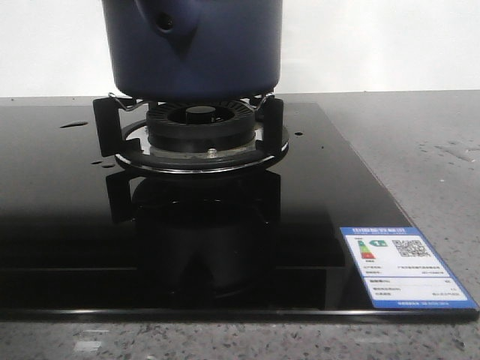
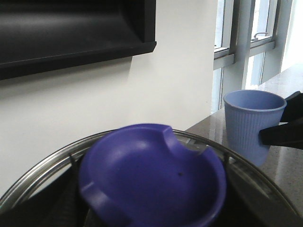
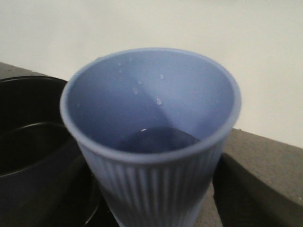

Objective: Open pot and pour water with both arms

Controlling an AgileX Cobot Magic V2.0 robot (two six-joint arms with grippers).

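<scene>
Surface [image 1: 420, 150]: grey speckled stone counter, black glass stove top [image 1: 67, 225] set into it, some water drops on both.

Pot [image 1: 217, 45]: large, dark navy, matte, straight walls. Sits upright on the burner stand [image 1: 202, 142], centred over the ring; its side stub with the round hole faces the front camera. Top is out of the front view. In the right wrist view its dark mouth looks open, just beside the cup. Judged stiff and fairly heavy, heavier with water; smooth walls likely slippery when wet, and too wide to span. Best hold would be the rim or the stub, if either is needed.

Lid [image 2: 151, 175]: glass disc with metal rim and a blue dished knob, fills the lower left wrist view close under the camera. Left gripper holds the lid by the knob, dark fingers on either side. Glass, so breakable; keep level.

Cup [image 3: 151, 137]: pale blue, ribbed, upright, a little water at the bottom, drops on the inner wall. Right gripper [image 2: 284, 123] closes on it, dark fingers [image 3: 251, 189] against both sides. Light, thin-walled, probably squashes under a hard squeeze; ribs help the hold. Mid-height is right.
</scene>
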